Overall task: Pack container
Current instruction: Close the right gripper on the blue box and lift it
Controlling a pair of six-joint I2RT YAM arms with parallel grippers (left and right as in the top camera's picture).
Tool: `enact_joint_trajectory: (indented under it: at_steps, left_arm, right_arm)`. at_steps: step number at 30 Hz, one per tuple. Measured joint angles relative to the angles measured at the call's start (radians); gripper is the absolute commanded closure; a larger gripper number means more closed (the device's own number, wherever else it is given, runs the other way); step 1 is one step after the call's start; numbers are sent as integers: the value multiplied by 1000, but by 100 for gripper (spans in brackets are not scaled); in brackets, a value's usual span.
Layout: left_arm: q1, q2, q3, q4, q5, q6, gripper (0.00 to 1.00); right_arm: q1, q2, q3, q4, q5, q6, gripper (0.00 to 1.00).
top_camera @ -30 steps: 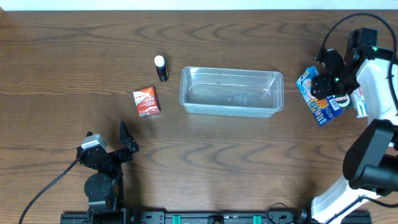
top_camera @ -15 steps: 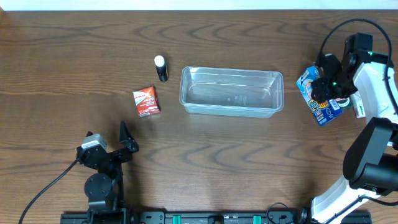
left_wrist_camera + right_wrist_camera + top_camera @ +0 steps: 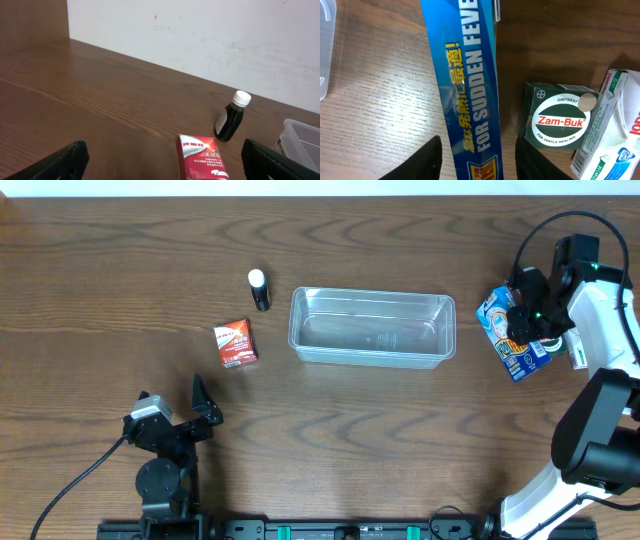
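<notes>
container (image 3: 372, 293): mid worktop, empty, ready for items
right gripper (image 3: 479, 155): jaws apart, straddling blue box (image 3: 467, 70) far right, lined up to grab
left gripper (image 3: 165, 152): jaws wide apart, parked near left

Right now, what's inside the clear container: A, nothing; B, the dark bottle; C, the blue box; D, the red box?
A: the container is bare inside; the red box and dark bottle lie to its left, the blue box to its right.
</notes>
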Motion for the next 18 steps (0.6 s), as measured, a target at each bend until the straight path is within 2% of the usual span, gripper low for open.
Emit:
enact_joint_trajectory:
  at_steps: [10,14,18]
  left_arm:
    - [0,0,0,0,0,0,2]
    - [0,0,0,0,0,0,2]
    - [0,0,0,0,0,0,2]
  right_arm:
    - [0,0,-5,18,2,8,63]
    - [0,0,-7,24,3,13,77]
    - [0,0,-11,24,3,23,85]
